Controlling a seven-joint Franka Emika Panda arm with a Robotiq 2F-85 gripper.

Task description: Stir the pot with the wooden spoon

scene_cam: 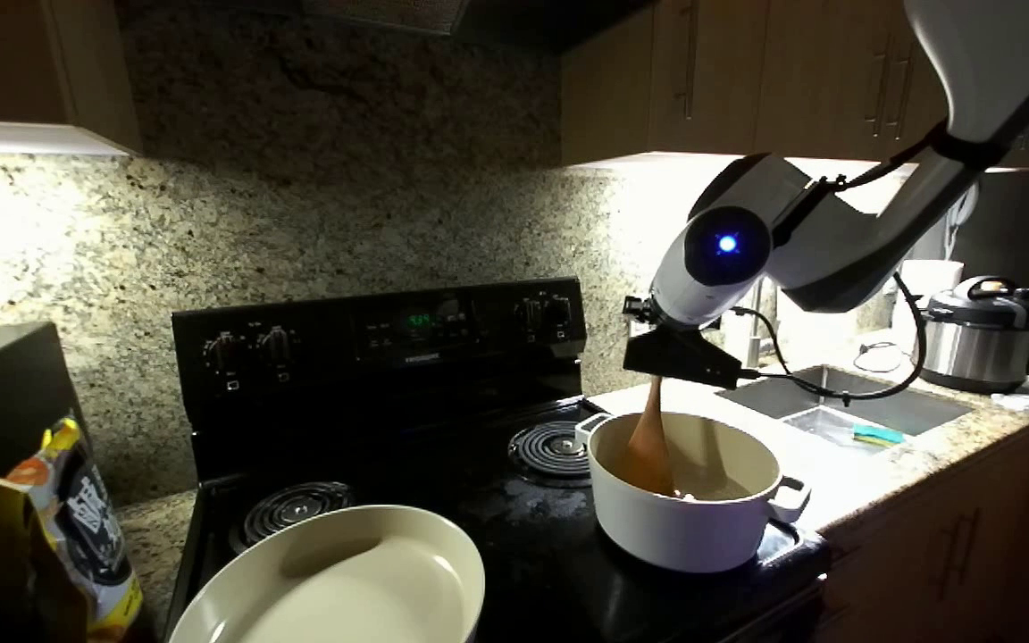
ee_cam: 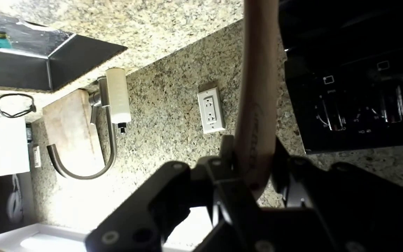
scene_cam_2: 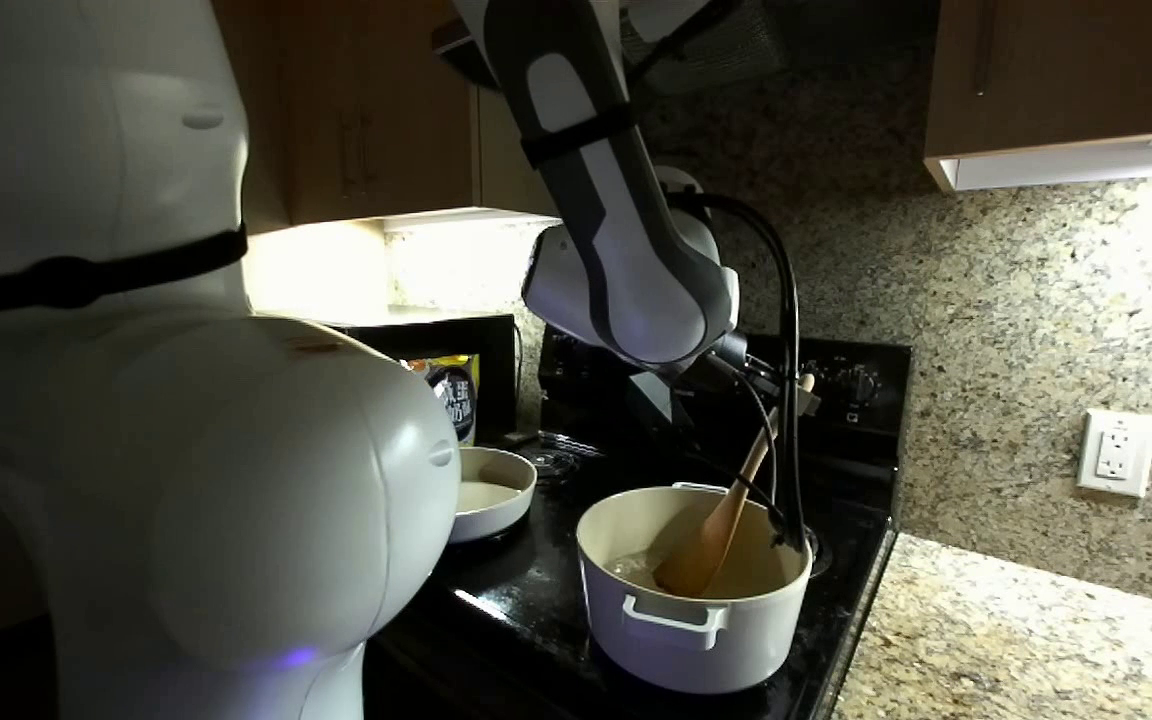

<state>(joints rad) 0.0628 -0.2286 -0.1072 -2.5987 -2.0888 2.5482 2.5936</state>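
Currently the jaws pinch the wooden spoon (scene_cam: 651,444) near its handle end, its head down inside the white two-handled pot (scene_cam: 684,529) below them, so too wide a sweep might press it against the wall and twist the handle loose.

Spoon (scene_cam: 651,451) in pot (scene_cam: 684,533), pot on stove (scene_cam: 528,572) — dish (scene_cam: 363,589) left of pot

Pot (scene_cam: 682,534) and apparently dish (scene_cam: 354,580) on stovetop (scene_cam: 537,558)
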